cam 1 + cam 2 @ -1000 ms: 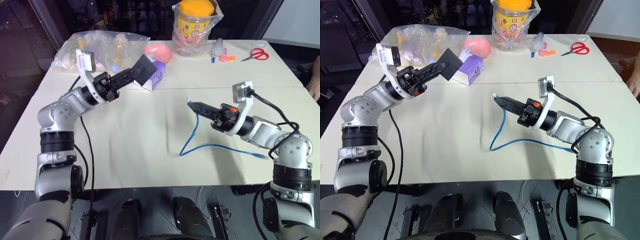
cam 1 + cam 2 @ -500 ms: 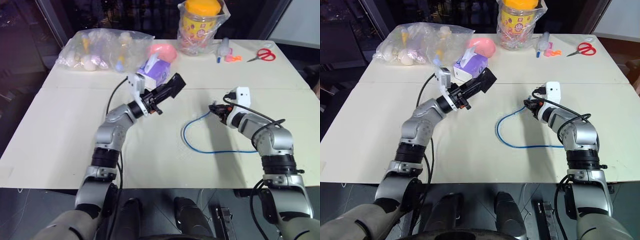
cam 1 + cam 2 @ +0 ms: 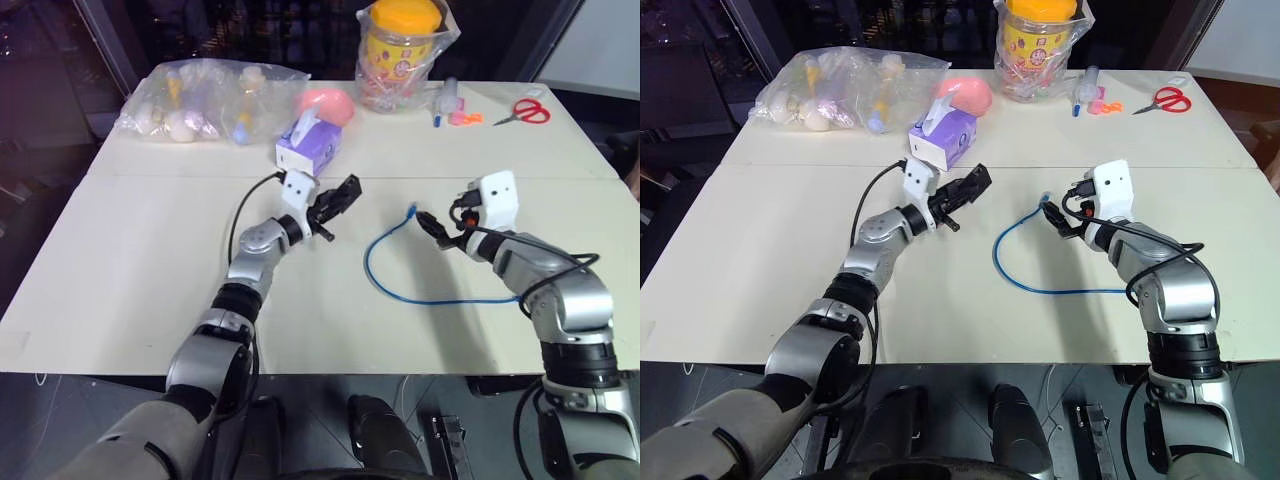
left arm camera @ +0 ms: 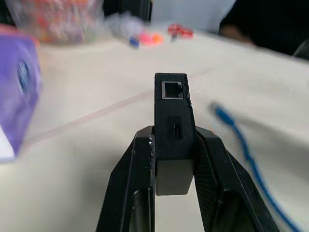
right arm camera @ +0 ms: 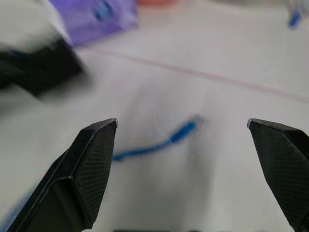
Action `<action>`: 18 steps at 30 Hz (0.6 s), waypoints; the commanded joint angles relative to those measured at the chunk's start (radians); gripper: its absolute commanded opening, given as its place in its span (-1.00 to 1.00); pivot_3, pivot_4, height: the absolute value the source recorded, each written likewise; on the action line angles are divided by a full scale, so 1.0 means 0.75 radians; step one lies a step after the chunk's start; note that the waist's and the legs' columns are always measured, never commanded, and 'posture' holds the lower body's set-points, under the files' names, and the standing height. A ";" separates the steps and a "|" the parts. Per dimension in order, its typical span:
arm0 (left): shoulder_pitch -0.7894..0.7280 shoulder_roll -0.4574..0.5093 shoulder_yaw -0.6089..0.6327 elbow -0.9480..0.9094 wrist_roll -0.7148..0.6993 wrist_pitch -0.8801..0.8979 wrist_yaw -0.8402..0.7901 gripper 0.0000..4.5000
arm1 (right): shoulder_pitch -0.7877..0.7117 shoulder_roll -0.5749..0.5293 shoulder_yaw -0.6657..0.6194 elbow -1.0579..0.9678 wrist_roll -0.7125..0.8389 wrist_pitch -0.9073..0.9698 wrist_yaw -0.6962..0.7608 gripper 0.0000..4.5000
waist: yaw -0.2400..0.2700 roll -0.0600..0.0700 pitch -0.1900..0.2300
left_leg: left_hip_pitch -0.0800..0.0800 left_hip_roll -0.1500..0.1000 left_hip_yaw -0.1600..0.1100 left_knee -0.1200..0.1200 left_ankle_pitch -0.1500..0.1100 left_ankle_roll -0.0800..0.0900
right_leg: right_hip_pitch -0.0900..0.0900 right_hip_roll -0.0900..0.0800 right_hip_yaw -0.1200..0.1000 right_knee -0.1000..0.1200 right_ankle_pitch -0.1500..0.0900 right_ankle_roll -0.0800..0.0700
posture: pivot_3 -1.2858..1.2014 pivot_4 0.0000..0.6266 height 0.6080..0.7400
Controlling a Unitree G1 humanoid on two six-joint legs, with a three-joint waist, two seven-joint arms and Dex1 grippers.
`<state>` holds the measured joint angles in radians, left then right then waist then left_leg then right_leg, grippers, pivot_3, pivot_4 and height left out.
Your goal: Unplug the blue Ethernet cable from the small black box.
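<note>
My left gripper point(image 4: 174, 137) is shut on the small black box point(image 4: 172, 116), holding it just above the table's middle point(image 3: 340, 195). The port in the box's end point(image 4: 172, 90) has nothing plugged in. The blue Ethernet cable point(image 3: 372, 268) lies loose on the table in a loop. One of its plugs point(image 3: 410, 210) rests just ahead of my right gripper point(image 3: 430, 224). That gripper point(image 5: 182, 124) stands wide open with nothing between its fingers, and the cable's plug point(image 5: 192, 122) lies on the table beyond them.
A purple-white tissue box point(image 3: 308, 145) stands just behind the black box. Along the back sit a clear bag of small items point(image 3: 205, 100), a pink object point(image 3: 325, 103), a yellow-lidded jar point(image 3: 402, 45), markers point(image 3: 450, 105) and red scissors point(image 3: 525, 110). A person's dark sleeve point(image 4: 270, 29) is beyond the table.
My right gripper opened and let go of the cable's end, which now lies on the table. My left arm lowered the black box down toward the table's middle.
</note>
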<state>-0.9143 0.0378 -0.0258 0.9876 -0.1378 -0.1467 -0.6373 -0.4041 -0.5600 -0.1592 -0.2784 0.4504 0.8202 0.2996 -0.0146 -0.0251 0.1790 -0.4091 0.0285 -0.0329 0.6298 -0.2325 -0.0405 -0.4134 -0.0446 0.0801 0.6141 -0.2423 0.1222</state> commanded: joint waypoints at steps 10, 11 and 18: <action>0.140 0.176 0.003 -0.501 -0.048 0.277 -0.218 0.57 | 0.172 0.005 -0.144 -0.234 0.048 0.048 -0.004 1.00 | -0.005 0.000 0.000 | 0.001 0.000 0.000 -0.002 0.000 0.000 | 0.000 0.000 0.000 0.002 0.000 0.000 | 0.03 -0.52 1.00; 0.193 0.213 0.014 -0.635 -0.080 0.368 -0.231 0.57 | 0.201 0.013 -0.173 -0.260 0.059 0.025 0.003 1.00 | -0.007 0.000 0.000 | 0.001 0.001 0.000 -0.002 0.000 0.000 | 0.000 0.000 0.000 0.003 0.000 0.000 | 0.03 -0.52 1.00; 0.524 0.397 0.111 -1.323 -0.295 0.862 -0.174 0.57 | 0.444 0.116 -0.262 -0.420 0.081 -0.139 0.017 1.00 | -0.001 0.001 0.000 | 0.003 0.001 -0.001 0.000 0.000 0.000 | 0.001 0.000 -0.001 0.005 0.000 -0.001 | 0.03 -0.52 1.00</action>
